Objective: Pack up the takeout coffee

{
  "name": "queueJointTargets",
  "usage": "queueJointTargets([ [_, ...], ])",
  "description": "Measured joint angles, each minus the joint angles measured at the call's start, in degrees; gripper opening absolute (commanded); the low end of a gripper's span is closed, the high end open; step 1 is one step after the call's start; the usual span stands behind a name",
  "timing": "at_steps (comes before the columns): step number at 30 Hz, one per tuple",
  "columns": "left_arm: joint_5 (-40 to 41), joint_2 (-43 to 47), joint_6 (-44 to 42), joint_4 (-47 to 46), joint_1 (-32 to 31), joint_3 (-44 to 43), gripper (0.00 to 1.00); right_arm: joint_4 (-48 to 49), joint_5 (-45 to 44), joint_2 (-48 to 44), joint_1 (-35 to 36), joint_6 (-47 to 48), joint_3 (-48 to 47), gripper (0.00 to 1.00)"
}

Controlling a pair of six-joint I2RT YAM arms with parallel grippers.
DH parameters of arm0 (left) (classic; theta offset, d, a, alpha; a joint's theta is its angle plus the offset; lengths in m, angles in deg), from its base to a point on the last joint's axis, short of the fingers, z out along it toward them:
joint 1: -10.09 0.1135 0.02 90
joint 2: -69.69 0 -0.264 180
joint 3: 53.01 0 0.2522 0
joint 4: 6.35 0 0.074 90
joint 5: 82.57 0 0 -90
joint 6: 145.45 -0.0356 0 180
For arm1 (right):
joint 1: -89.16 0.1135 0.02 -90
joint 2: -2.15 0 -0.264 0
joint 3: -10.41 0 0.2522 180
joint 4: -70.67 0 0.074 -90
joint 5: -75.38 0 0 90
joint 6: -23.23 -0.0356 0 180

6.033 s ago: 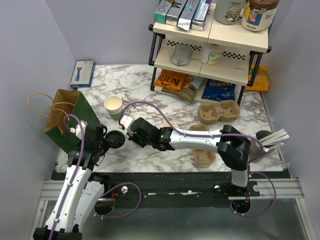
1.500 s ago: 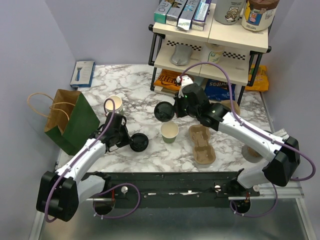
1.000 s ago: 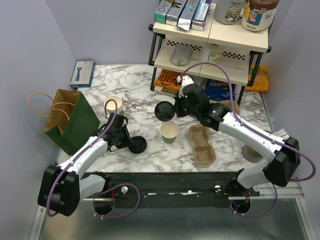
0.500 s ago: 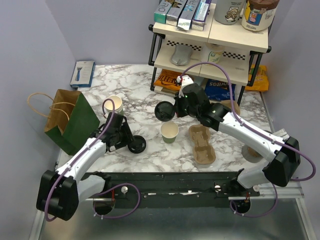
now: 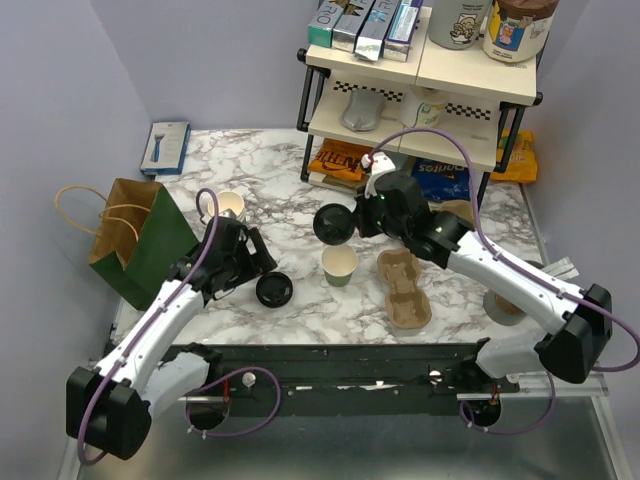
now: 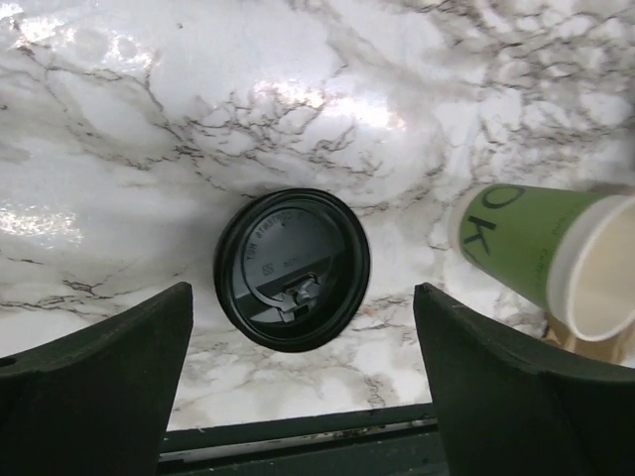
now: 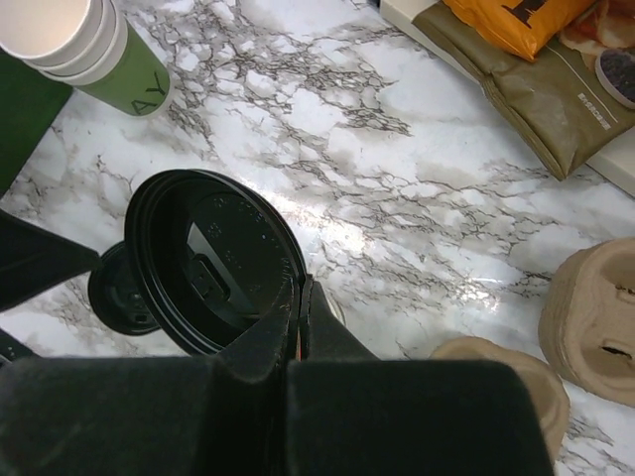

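Note:
The takeout coffee cup (image 5: pixel 340 266), dark green with a cream inside, stands open and upright mid-table; in the left wrist view the cup (image 6: pixel 526 253) is right of the jaws. My right gripper (image 5: pixel 354 222) hovers behind it, shut on the rim of a black lid (image 5: pixel 332 224), which is held on edge. In the right wrist view that lid (image 7: pixel 213 260) fills the left of the right gripper (image 7: pixel 301 290). A second black lid (image 5: pixel 273 290) lies flat on the marble. My left gripper (image 5: pixel 256 268) is open just above this lid (image 6: pixel 293 268), not touching it.
A stack of green cups (image 5: pixel 229 206) stands behind the left arm, and a green paper bag (image 5: pixel 145 240) at the left. Brown pulp carriers (image 5: pixel 406 292) lie right of the cup. The shelf rack (image 5: pixel 420 90) and snack bags (image 5: pixel 345 160) fill the back.
My left gripper has opened and let go of the flat lid, then drawn back from it. The right arm rose and moved well to the right with its lid.

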Motion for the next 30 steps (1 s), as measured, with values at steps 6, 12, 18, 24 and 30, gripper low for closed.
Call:
queueJointTargets([
  [6,-7.5,6.8,-2.2,-5.2,-1.3,-1.0,0.99,-1.4,3.0,-3.8,0.0,1.0,1.8,0.01],
  [12,-21.6,5.8,-3.9,-18.3,-6.6,-3.6,0.99,-8.3,10.2,-4.6,0.0,2.0,-0.3,0.01],
  [18,-28.5,1.0,-4.4,-25.7,-9.0,-8.1,0.96,-11.4,13.2,-6.0,0.0,2.7,-0.3,0.01],
  [24,-29.6,-4.3,-4.6,-25.9,-11.6,-9.0,0.6,-11.4,16.4,-6.3,0.0,3.0,-0.3,0.01],
  [30,-28.3,-4.0,-3.1,-25.9,-12.6,-9.2,0.34,-11.2,18.7,-6.3,0.0,3.4,-0.3,0.01],
])
